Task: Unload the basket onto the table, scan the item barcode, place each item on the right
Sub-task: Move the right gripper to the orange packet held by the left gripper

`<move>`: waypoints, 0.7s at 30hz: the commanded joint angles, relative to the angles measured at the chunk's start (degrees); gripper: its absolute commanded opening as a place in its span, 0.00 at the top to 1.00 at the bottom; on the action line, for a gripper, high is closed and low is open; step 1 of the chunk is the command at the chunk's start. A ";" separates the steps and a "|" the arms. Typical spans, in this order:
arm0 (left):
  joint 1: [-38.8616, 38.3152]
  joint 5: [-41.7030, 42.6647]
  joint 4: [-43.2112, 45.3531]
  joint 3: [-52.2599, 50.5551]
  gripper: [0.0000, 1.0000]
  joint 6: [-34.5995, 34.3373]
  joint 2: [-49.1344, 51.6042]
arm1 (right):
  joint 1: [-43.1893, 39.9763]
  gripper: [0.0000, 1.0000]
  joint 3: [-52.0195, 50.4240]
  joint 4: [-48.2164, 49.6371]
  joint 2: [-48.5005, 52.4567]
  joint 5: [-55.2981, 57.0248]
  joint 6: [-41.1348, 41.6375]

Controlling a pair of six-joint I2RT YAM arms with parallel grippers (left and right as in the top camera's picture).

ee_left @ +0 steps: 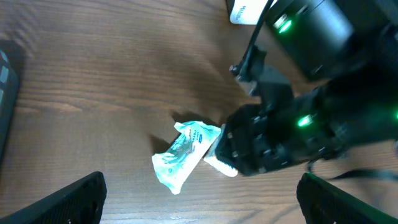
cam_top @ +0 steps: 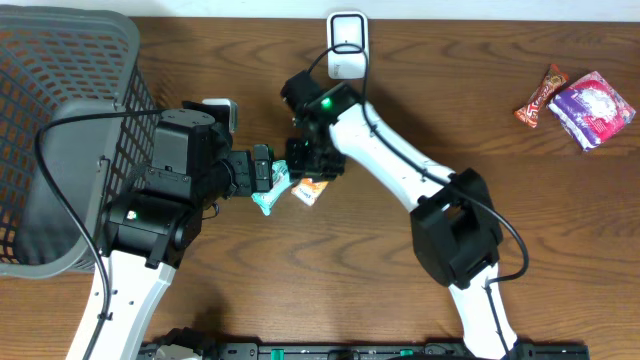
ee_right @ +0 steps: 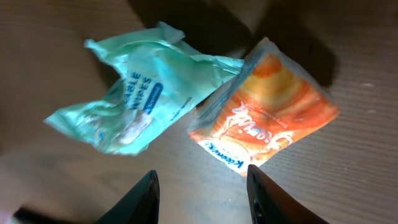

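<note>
Now my right gripper hangs just above the near edge of the orange crinkled foil sachet. Its fingers are half spread and they clasp nothing; I see bare wood between them. The sachet lies flat on the brown wooden table. Against the sachet's left side lies a crumpled teal plastic wipes packet, touching it. My left gripper hovers left of the sachet, spread wide and empty. Beyond the sachet, at the far table edge, stands a white boxy device. Far to the left of the sachet sits a grey mesh basket.
</note>
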 commanded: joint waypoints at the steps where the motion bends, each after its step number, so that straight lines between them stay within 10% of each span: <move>1: 0.24 0.33 -0.02 0.48 0.02 0.33 -0.07 | 1.46 0.59 -2.80 1.14 0.28 8.09 8.98; 11: 0.24 0.31 0.00 0.48 0.02 0.33 -0.07 | 1.22 0.52 -12.90 12.28 0.28 11.80 7.39; 21: 0.24 0.33 -0.02 0.48 0.02 0.33 -0.07 | -5.07 0.47 -4.87 -3.82 -0.61 28.92 -3.65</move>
